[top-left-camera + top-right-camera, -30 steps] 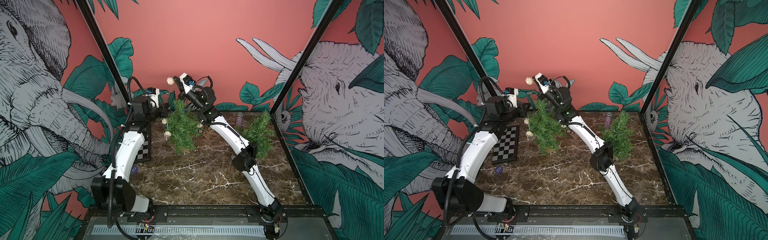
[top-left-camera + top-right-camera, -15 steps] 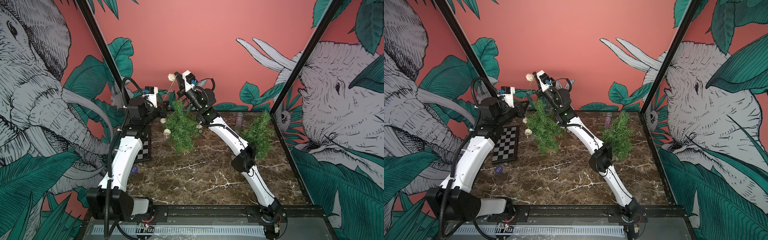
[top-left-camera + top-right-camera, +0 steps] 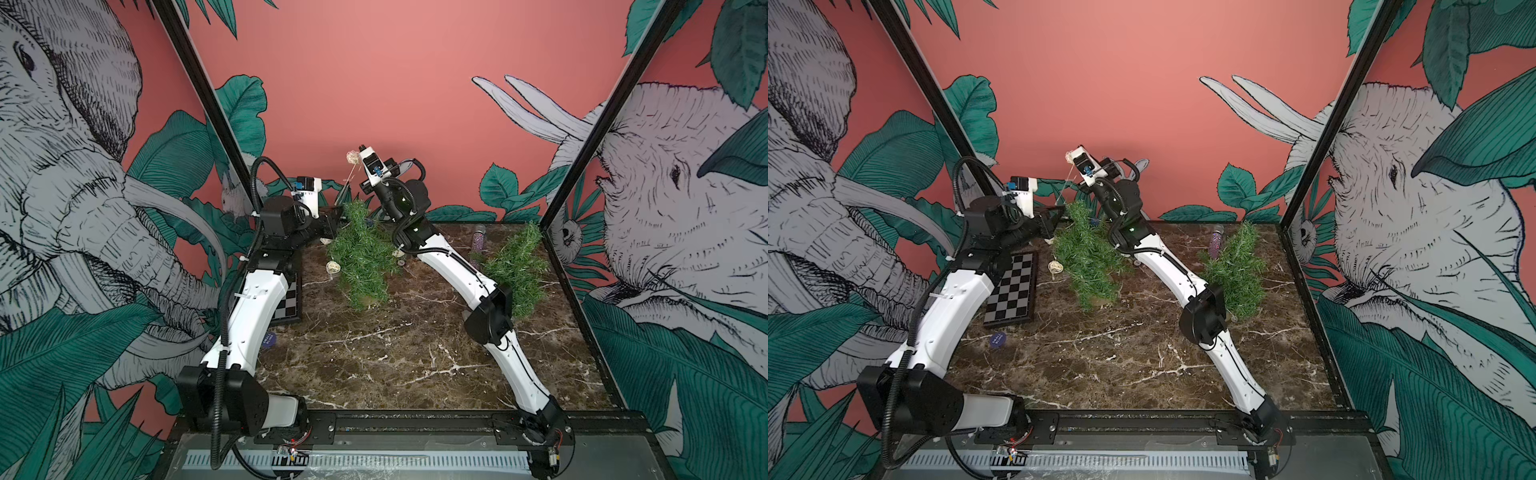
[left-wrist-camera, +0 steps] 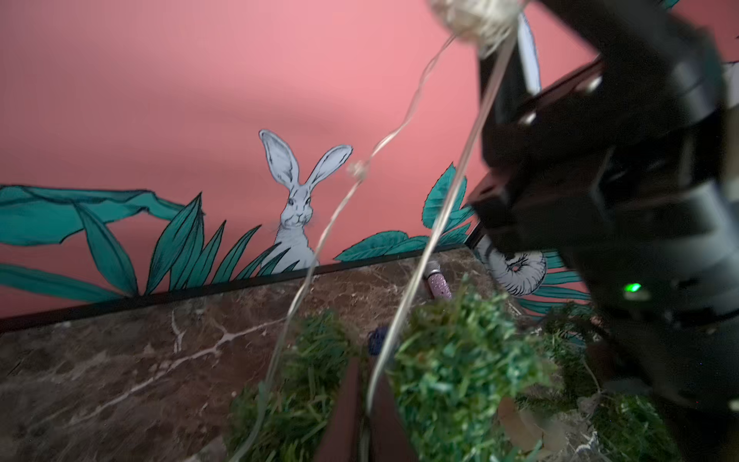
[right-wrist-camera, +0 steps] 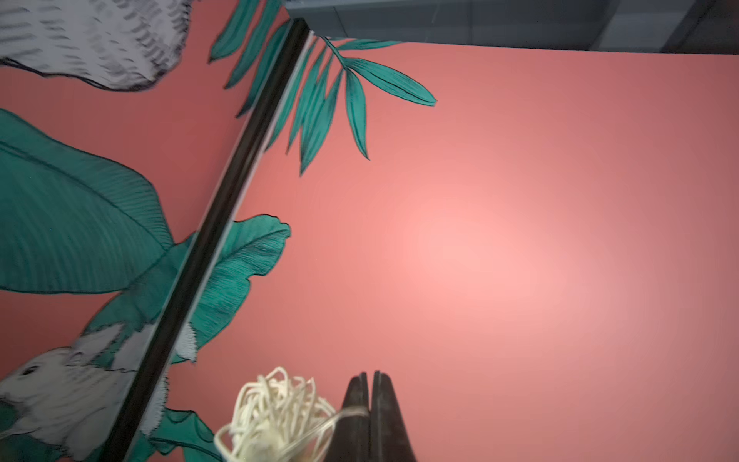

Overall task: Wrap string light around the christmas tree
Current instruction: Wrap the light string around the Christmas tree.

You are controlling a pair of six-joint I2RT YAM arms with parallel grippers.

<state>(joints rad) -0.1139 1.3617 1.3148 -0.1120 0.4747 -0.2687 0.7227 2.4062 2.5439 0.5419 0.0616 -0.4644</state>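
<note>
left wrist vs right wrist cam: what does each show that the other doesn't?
Left wrist only: christmas tree foliage, marble table, purple bottle, rabbit mural, right arm in black close-up.
Right wrist only: right tool, tips shut on the light's wire.
Both: string light with a woven ball, coral wall with leaf prints.

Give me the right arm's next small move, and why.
Probably lower the right gripper around the far side of the christmas tree: it pinches the string light high above the treetop, and the strand spans open air down to the left gripper.
</note>
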